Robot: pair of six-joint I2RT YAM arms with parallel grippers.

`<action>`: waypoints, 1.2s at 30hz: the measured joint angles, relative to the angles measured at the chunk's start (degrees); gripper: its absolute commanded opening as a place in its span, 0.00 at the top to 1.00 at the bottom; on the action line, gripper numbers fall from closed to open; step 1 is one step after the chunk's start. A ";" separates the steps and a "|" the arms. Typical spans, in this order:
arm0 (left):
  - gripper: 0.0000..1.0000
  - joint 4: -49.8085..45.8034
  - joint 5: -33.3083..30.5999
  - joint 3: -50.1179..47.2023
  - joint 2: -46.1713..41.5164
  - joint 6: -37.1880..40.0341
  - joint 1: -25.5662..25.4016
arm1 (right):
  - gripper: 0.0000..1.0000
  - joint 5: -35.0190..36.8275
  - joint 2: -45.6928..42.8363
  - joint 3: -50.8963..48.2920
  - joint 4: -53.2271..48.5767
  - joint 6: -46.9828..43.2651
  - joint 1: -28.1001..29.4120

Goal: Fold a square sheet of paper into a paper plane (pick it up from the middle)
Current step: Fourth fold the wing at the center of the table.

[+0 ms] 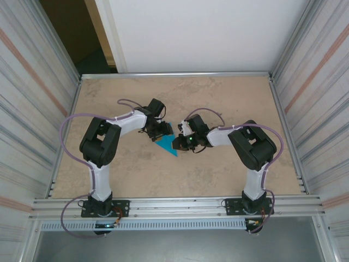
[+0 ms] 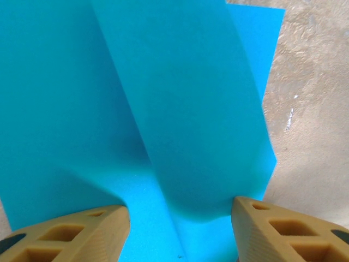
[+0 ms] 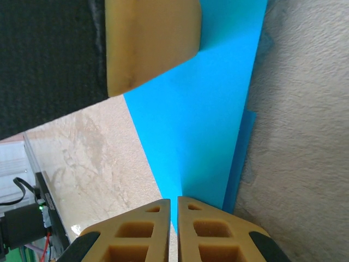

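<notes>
The teal sheet of paper (image 1: 165,143) lies mid-table, folded into a narrow pointed paper plane shape. In the left wrist view the paper (image 2: 163,109) has a raised flap along a central crease. My left gripper (image 2: 180,232) stands open over it, and the flap's edge touches the right-hand finger (image 2: 283,232). My right gripper (image 3: 174,206) is nearly shut over the pointed tip of the paper (image 3: 202,120). A finger of the left gripper (image 3: 150,43) rests on the paper's far end. From above, the left gripper (image 1: 158,131) and right gripper (image 1: 178,143) face each other across the paper.
The tan table (image 1: 218,98) is walled by corrugated metal panels on the left (image 1: 32,82) and right (image 1: 322,82), with a white board (image 1: 191,33) behind. A metal rail (image 1: 174,204) carries the arm bases at the near edge.
</notes>
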 measured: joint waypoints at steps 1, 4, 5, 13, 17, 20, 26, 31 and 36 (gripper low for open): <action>0.43 0.00 0.00 0.00 0.00 0.00 0.00 | 0.90 0.04 0.04 0.02 -0.02 0.00 0.00; 0.43 0.00 0.00 0.00 0.00 0.00 0.00 | 0.90 0.09 0.09 0.02 -0.02 0.00 0.00; 0.43 0.00 0.00 0.00 0.00 0.00 0.00 | 0.90 0.09 0.11 0.02 -0.04 0.00 0.00; 0.43 0.00 0.00 0.00 0.00 -0.02 0.00 | 0.90 0.11 0.37 0.22 -0.24 0.00 0.00; 0.43 0.00 0.00 0.00 0.00 0.00 0.00 | 0.90 0.09 1.01 0.35 -0.35 0.00 0.00; 0.43 0.00 0.02 0.00 0.00 -0.02 0.00 | 0.90 0.13 1.07 0.57 -0.68 0.00 0.00; 0.44 -0.02 0.02 0.04 0.00 0.00 0.00 | 0.90 0.28 1.14 0.68 -1.01 -0.02 0.00; 0.43 -1.20 0.04 1.46 -0.92 0.85 0.00 | 0.90 0.59 1.25 1.46 -2.58 -0.42 0.00; 0.41 -2.38 0.20 2.56 -1.49 2.58 0.00 | 0.90 1.86 1.81 3.93 -7.10 -2.14 0.63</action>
